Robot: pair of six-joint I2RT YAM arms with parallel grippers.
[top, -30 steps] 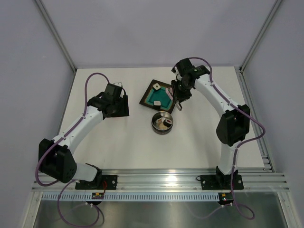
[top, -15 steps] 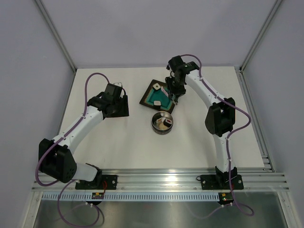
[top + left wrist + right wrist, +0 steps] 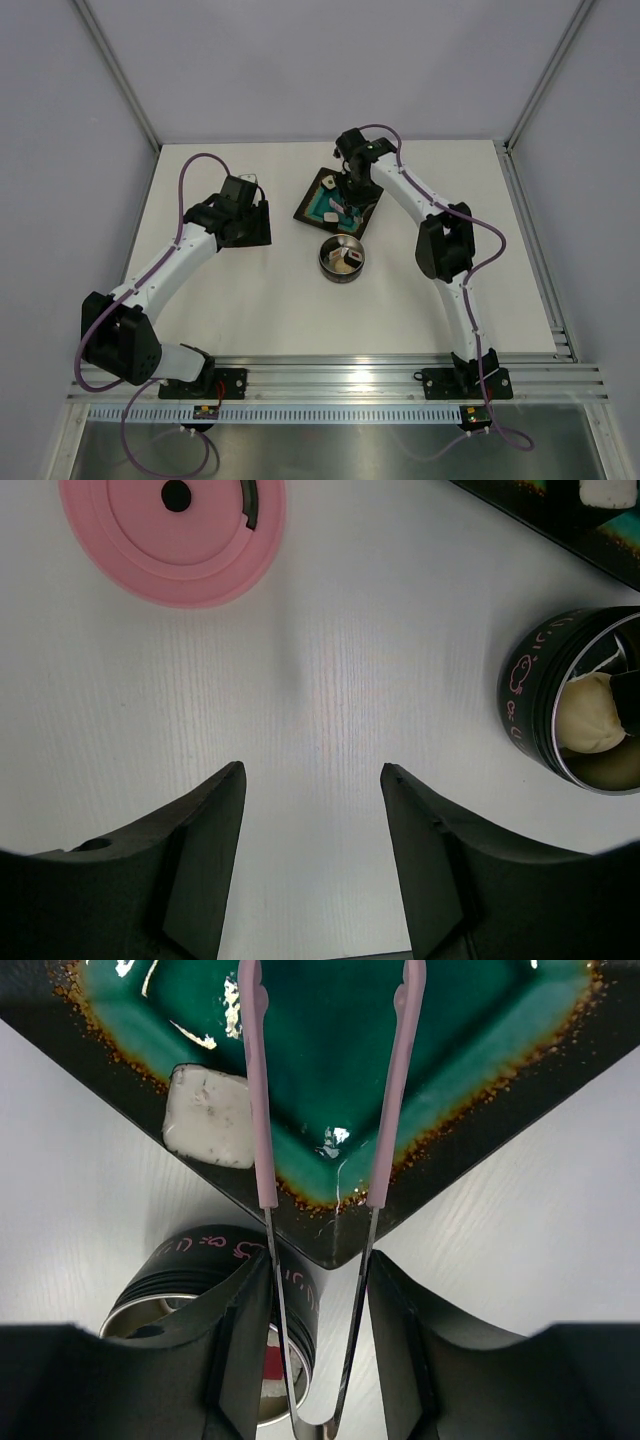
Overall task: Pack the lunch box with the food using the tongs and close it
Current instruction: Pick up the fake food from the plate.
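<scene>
The right gripper [image 3: 318, 1295] clamps the slim tongs [image 3: 257, 1090], silvery stems ending in pink tips, spread over the teal-centred tray [image 3: 500, 1110] beside a speckled white cube [image 3: 210, 1115], while the left gripper [image 3: 312, 810] hangs open above the bench [image 3: 330, 680].

Square dark tray [image 3: 307, 203], teal centre, sits on white table [image 3: 250, 300].
</scene>
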